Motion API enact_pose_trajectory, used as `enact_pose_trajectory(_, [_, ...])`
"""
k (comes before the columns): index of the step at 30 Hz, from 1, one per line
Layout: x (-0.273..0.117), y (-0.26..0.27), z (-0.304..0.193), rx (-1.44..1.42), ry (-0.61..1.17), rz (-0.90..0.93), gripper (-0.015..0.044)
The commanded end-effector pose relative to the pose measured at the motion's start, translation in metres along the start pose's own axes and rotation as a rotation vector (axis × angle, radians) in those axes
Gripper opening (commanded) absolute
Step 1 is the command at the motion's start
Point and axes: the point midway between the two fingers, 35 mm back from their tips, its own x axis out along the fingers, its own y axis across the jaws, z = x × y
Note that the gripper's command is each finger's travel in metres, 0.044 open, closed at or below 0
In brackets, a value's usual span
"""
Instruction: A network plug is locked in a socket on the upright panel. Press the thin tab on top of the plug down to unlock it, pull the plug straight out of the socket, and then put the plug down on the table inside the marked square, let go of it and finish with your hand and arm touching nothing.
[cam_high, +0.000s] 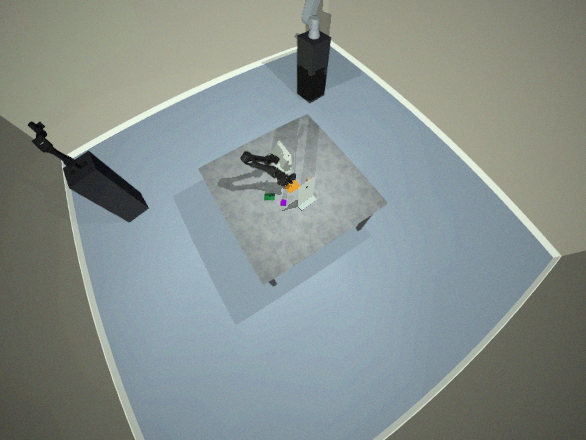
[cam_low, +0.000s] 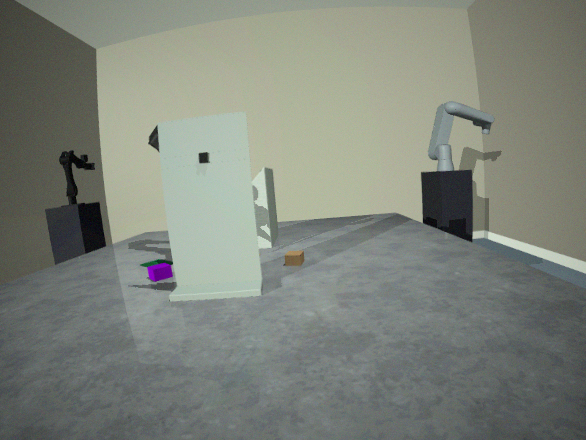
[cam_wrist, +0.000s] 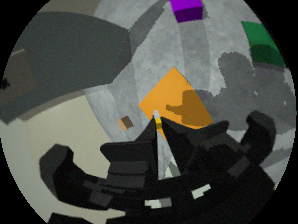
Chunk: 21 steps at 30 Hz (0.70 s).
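Note:
My gripper (cam_high: 292, 180) (cam_wrist: 157, 120) is shut on the network plug (cam_wrist: 158, 120), a small piece showing pale and yellow between the fingertips. The plug is out of the socket. The orange marked square (cam_high: 293, 188) (cam_wrist: 172, 92) lies on the table, below and just beyond the fingertips in the wrist view; part of it is in the arm's shadow. The upright panel (cam_high: 306, 192) (cam_low: 212, 225) (cam_wrist: 65, 55) stands beside the square and hides the gripper in the exterior view. A small dark opening (cam_low: 203, 157) shows in the panel's upper part.
A purple block (cam_high: 283, 202) (cam_low: 160, 272) (cam_wrist: 187, 11) and a green flat block (cam_high: 269, 197) (cam_wrist: 262, 44) lie near the square. A brown block (cam_low: 294, 258) (cam_wrist: 126, 122) lies on the panel's other side. A second pale upright piece (cam_high: 284, 154) (cam_low: 270, 207) stands near the arm.

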Motion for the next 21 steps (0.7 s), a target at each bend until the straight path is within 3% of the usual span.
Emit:
enact_pose_trajectory(1, [0.005,-0.004,-0.004,-0.007,0.013,-0.003,0.0])
enact_pose_trajectory(21, [0.02,-0.017,-0.005,-0.007,0.009,-0.005,0.0])
